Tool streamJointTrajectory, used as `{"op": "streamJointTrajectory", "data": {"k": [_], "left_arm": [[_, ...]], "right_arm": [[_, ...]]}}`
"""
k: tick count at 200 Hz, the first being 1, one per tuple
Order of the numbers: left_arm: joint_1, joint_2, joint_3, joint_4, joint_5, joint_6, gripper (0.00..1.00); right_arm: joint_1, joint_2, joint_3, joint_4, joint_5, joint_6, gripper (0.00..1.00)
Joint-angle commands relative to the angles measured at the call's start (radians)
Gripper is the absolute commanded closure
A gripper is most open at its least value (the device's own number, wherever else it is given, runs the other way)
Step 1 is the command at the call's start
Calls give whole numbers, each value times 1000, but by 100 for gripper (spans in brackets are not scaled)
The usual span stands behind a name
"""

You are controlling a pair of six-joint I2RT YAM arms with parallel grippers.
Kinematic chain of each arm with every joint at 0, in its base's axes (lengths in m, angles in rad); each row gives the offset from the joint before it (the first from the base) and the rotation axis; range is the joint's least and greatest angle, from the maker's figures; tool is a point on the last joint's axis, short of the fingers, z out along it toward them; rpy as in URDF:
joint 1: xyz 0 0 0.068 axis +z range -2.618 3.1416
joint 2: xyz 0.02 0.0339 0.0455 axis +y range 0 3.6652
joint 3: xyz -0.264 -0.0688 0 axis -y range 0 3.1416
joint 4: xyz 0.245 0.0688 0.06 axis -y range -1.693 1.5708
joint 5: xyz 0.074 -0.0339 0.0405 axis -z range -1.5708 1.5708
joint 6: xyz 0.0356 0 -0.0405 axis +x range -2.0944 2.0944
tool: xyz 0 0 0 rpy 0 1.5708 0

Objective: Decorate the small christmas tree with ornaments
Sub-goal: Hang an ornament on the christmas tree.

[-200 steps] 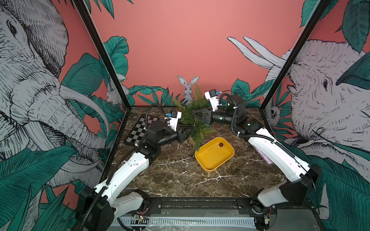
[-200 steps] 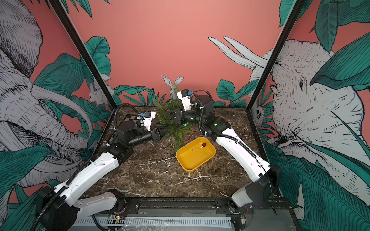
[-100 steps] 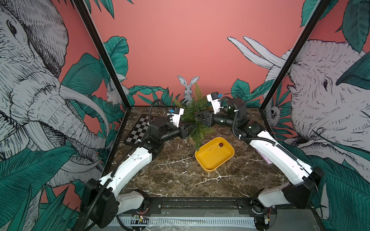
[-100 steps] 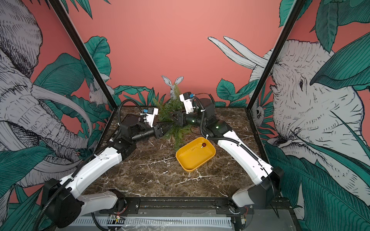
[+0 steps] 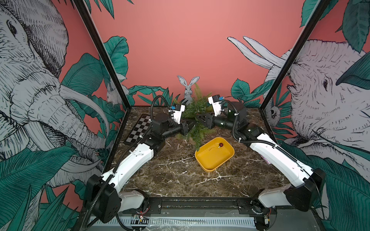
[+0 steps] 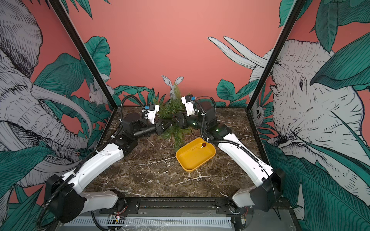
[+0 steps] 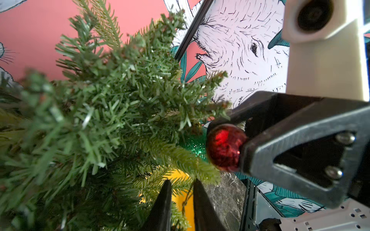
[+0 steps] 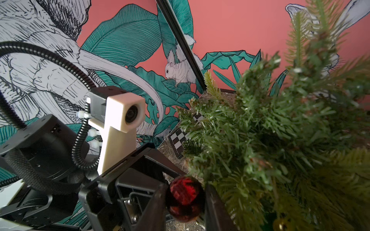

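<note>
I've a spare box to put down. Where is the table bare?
Bare table in front of the yellow tray, between left arm and right arm, and left of the tray. Crowded at the back: left hand and right hand, holding a red ball, meet at the tree.

light: bright, even | shadows: soft | blur: small christmas tree [image 8: 280,140], wrist views

Dense christmas tree [image 5: 195,110], bare front tabletop [image 5: 170,174]
</note>
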Motion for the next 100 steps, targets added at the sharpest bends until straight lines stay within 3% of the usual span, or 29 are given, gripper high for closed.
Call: {"op": "streamJointTrajectory", "data": {"k": [1,33,92,100], "left_arm": [[8,6,35,-11,-2,12,84],[7,27,46,-1,16,6,100],[7,21,42,7,10,0,100],[7,16,36,14,12,-5,96]], "right_arm": [[5,-44,-10,78,20,10,70],[6,-55,-27,91,27,14,70],[4,-76,-71,123,47,28,70],[5,-79,-73,130,47,32,70]]}}
